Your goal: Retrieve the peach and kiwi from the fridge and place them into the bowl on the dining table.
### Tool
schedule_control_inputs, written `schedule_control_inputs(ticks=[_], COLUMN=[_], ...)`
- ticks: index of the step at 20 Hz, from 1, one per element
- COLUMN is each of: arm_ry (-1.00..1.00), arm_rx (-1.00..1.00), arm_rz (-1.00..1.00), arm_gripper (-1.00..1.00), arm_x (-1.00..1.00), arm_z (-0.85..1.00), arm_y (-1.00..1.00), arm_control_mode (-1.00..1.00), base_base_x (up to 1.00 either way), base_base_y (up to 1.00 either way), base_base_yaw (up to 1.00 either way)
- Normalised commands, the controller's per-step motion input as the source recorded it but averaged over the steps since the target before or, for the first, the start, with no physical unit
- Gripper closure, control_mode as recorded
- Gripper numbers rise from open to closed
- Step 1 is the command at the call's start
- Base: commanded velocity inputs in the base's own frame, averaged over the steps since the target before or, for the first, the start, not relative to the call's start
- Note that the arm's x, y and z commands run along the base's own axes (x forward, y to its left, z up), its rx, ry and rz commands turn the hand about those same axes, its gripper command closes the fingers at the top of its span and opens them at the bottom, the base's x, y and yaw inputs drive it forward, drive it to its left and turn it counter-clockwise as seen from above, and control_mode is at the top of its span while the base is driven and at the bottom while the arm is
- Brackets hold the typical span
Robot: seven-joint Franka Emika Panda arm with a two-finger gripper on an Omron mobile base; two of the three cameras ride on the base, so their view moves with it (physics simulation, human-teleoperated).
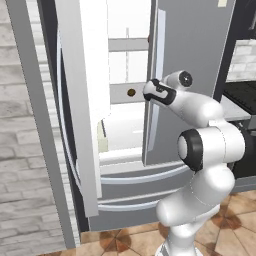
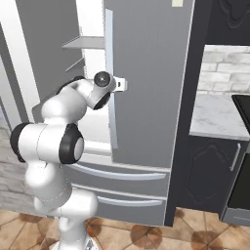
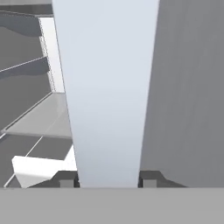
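The floor near the base was of brown and orange tiles [image 1: 125,240]. Above it, the white arm reached forward to the fridge [image 2: 146,97]. In the hand view the gripper [image 3: 108,181] was closed around the long pale handle [image 3: 107,87] of the right door; one dark fingertip stood at each side of the handle and touched it. The right base view showed the hand at this same handle, about at the middle of its height.

The left door [image 1: 82,100] of the fridge stood open, and the white interior with its shelves [image 1: 127,45] was visible between the two doors. The right door was closed or almost closed; I could not tell which. Two grey drawers [image 2: 122,188] were under the doors.

On a shelf inside, the left base view showed a small dark round fruit, probably the kiwi [image 1: 131,92]; it was too small to be sure.

At the far right, the right base view showed dark cabinets [image 2: 210,166], a marble counter [image 2: 215,117] and a wall of pale bricks [image 2: 224,68]. The left base view showed another brick wall [image 1: 22,150] at the left.
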Motion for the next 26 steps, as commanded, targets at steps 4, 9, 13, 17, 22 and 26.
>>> schedule_control_inputs(ticks=[4,9,13,17,22,26], arm_ry=[0.26,0.25,0.08,0.0,-0.02,-0.01], arm_rx=[0.0,0.0,0.0,0.03,0.04,0.05], arm_rz=[0.0,0.0,0.0,0.0,0.0,0.0], arm_gripper=[1.0,1.0,1.0,1.0,1.0,1.0], arm_x=[-0.08,-0.58,-0.9,-1.0,-0.93,-0.83], arm_z=[0.01,0.05,0.0,0.0,0.0,0.0], arm_y=[-0.17,-0.67,-0.97,-1.0,-1.0,-1.0], arm_control_mode=[-1.0,-1.0,-1.0,-1.0,-1.0,-1.0], base_base_x=[0.0,0.0,0.0,0.0,0.0,0.0], base_base_y=[0.0,0.0,0.0,0.0,0.0,0.0], base_base_yaw=[0.0,0.0,0.0,0.0,0.0,0.0])
